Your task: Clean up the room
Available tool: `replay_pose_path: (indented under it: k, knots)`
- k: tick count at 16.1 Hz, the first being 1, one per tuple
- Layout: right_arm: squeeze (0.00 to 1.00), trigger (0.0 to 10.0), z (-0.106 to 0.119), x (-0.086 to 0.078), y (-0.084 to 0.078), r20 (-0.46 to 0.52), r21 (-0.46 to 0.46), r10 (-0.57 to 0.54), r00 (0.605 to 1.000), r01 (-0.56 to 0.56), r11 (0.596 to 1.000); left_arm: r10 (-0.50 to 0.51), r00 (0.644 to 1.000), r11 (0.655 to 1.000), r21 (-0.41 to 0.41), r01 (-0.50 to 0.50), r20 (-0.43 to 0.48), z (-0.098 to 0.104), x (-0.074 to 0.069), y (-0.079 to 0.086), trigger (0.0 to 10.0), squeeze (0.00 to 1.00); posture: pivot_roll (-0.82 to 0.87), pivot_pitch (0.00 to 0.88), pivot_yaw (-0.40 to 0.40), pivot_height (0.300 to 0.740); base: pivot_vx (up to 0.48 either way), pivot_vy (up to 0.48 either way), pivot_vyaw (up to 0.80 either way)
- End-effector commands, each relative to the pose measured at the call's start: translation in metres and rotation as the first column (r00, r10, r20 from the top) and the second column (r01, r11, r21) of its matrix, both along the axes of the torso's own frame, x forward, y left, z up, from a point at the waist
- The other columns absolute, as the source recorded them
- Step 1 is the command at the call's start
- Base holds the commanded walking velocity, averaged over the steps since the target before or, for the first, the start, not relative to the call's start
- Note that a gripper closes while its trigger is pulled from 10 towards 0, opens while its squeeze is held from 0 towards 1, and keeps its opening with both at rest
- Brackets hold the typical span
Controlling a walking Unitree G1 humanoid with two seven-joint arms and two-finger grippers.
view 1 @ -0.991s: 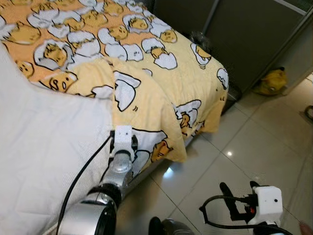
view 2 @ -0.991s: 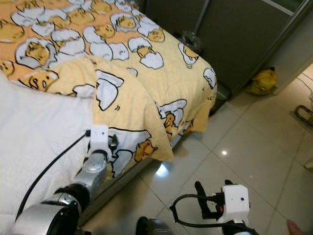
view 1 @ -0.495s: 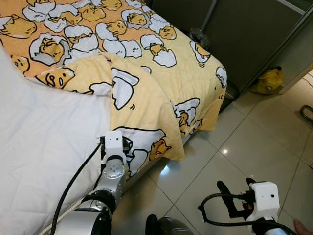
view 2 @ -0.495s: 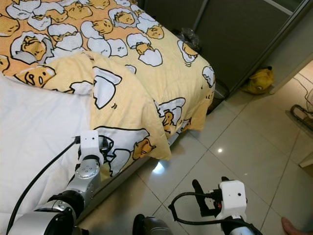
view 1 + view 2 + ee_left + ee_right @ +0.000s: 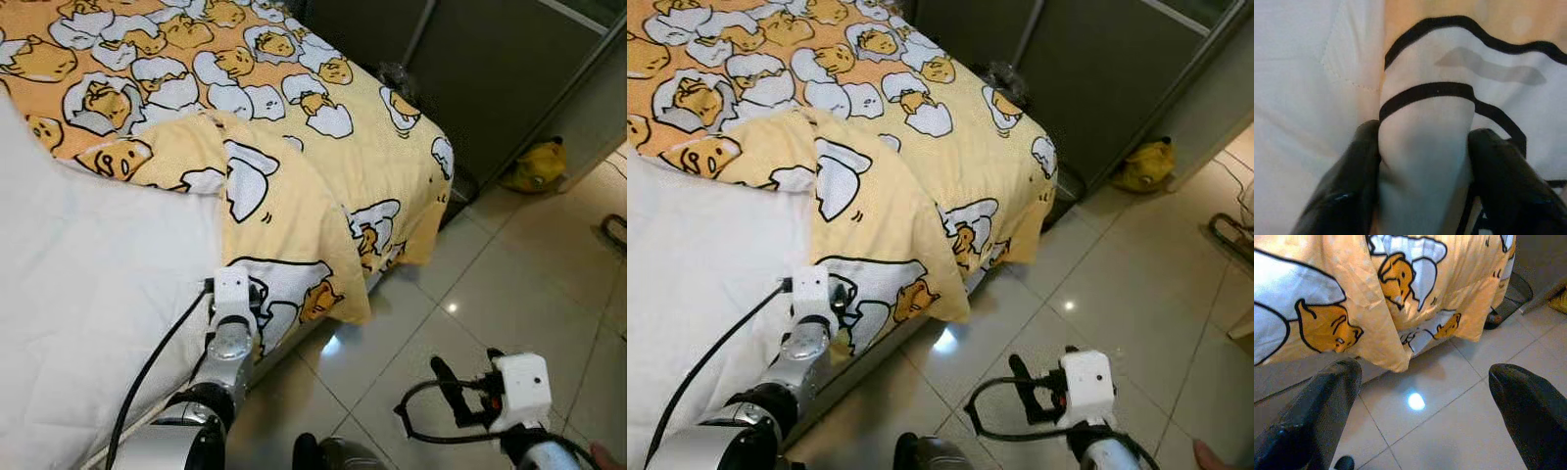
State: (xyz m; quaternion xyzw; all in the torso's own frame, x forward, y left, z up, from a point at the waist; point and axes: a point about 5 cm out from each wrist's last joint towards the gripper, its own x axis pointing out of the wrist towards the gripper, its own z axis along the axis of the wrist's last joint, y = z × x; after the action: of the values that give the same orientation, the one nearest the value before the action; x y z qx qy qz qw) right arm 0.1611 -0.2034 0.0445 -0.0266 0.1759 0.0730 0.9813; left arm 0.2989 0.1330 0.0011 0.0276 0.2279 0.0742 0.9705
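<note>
Left hand: the left hand [image 5: 1422,161] is clamped on a fold of the yellow blanket [image 5: 294,196], its black fingers [image 5: 1359,161] pinching a bunched ridge of cloth right at the bed's near edge.
Right hand: the right hand [image 5: 1425,396] hangs spread wide and empty over the tiled floor [image 5: 509,284], near the blanket's drooping corner.
Blanket: folded back on itself, lying across the bed [image 5: 88,294] with bare white mattress beside it, one corner spilling over the side toward the floor.
Risk, slip: I judge the grip thin. It holds a small pucker, so a sharp pull could strip the cloth out from between the fingers.
Risk, drag: pulled the wrong way, more blanket could slide off the edge and land on the tiles.
Risk, feet: the hanging corner sits close to the robot's path; a step forward might snag it.
Change: from half a second ago the view has shifted slightly, the left hand stays at the same fold, and the right arm has drifted a little toward the robot's left.
Beyond: a yellow bag [image 5: 537,164] sits by the dark cabinet.
</note>
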Motion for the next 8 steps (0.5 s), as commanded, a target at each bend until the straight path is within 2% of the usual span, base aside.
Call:
replay_pose_path:
  k: [1,4,8]
  knots:
    - [0.00,10.0,-0.002,-0.001,-0.007,-0.015,-0.020,-0.016,1.000,0.015,1.000,-0.062,0.987,0.997,-0.046,0.056,-0.147,-0.024,-0.023,-0.016,0.0,0.00,-0.22,0.079,-0.204,0.740,0.000,0.000,0.00]
    - [0.00,10.0,-0.002,0.010,-0.006,0.002,-0.021,-0.009,1.000,0.009,1.000,-0.077,0.975,0.987,-0.155,0.045,-0.208,-0.028,-0.024,-0.022,0.0,0.00,-0.22,0.053,-0.197,0.740,0.000,0.000,0.00]
    - [0.00,10.0,0.001,0.029,-0.005,0.041,-0.016,-0.021,0.999,0.022,1.000,-0.150,0.973,0.983,-0.135,0.127,-0.178,-0.021,-0.017,-0.026,0.0,0.00,-0.21,0.031,-0.188,0.740,0.000,0.000,0.00]
